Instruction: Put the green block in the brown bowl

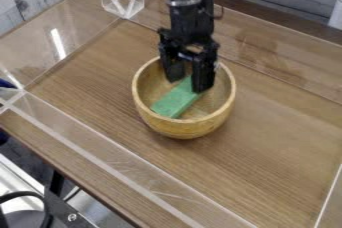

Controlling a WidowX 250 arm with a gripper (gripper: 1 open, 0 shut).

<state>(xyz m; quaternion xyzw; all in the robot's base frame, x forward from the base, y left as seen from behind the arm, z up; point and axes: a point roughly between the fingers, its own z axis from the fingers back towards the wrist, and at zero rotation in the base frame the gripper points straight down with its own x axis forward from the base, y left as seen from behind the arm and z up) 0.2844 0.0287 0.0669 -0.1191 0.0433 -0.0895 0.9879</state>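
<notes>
The green block [175, 101] lies inside the brown bowl [186, 122], slanting from the middle toward the near left wall. My black gripper [189, 73] reaches into the far half of the bowl, pointing steeply down. Its two fingers [171, 68] stand apart with nothing between them, and they are clear of the block.
The bowl sits on a wooden tabletop [267, 122] ringed by low clear plastic walls [80, 137]. A clear plastic bracket [124, 2] stands at the far edge, to the left of the arm.
</notes>
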